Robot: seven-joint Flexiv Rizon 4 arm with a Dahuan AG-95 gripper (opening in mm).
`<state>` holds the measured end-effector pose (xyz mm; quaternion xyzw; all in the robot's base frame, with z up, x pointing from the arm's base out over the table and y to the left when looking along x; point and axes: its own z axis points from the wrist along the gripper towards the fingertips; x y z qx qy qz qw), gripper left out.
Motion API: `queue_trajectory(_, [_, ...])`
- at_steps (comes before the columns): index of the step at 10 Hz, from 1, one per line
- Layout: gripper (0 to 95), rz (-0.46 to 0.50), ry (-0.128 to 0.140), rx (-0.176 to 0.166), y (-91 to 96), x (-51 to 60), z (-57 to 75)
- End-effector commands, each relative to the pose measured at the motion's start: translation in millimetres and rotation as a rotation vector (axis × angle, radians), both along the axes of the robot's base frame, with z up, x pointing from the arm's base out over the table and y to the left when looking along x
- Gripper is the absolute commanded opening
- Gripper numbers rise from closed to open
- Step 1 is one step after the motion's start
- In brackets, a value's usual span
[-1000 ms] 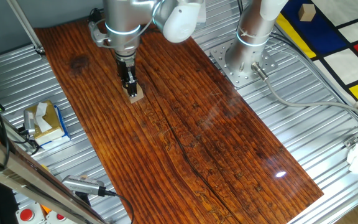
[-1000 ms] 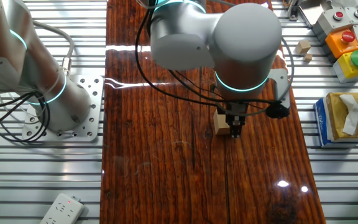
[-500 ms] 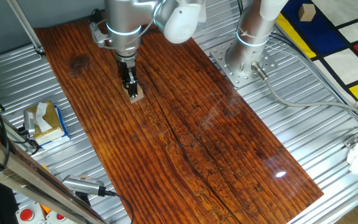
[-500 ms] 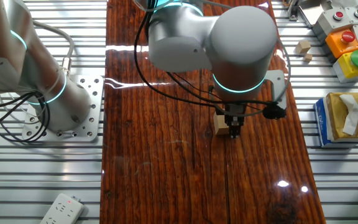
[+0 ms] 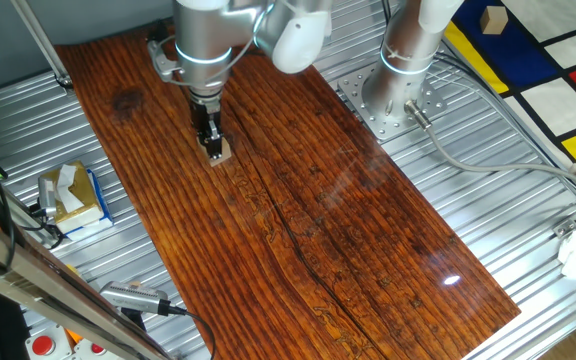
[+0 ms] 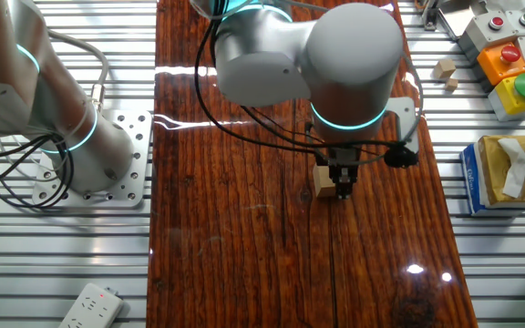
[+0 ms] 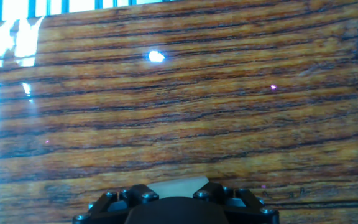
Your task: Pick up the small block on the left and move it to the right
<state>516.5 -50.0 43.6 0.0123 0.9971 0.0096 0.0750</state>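
The arm hangs straight down over the dark striped wooden board (image 5: 298, 220), and the gripper (image 5: 211, 147) is right at the small block (image 5: 219, 151), which sits on the board toward its far left end in one fixed view, with the wrist directly above it. From the other side I can see the small block (image 6: 324, 179) poking out just beside the black fingers (image 6: 344, 183), touching them or very nearly. In the hand view only a pale sliver of the block's top edge (image 7: 178, 186) shows above the gripper's dark body, so the cube looks seated low between the fingers. Whether the jaws have actually pressed onto it or stand a hair off its faces I cannot tell; the fingers hide the contact. The block itself reads as plain light wood: stiff, light, nothing to crush or spill. Its flat parallel sides should give a sure pinch if the pads land square on two opposite faces near the middle; caught on a corner, I'd guess it would twist or pop out. The board is glossy, so a nudged cube could slide. The tissue box (image 5: 71, 196) sits well apart on the metal table (image 5: 488, 180), out of the way.
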Motion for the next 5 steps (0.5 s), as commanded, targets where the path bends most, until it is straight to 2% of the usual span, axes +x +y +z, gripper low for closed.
queue_trajectory(1, [19.0,0.004,0.002,-0.003,-1.2,-1.5,0.6])
queue_trajectory(2, [19.0,0.004,0.002,-0.003,-1.2,-1.5,0.6])
queue_trajectory(3, [0.0,0.009,0.004,-0.009,-1.4,-1.2,1.2])
queue_trajectory(5, [0.0,0.012,0.009,-0.013,-1.8,-1.1,2.8])
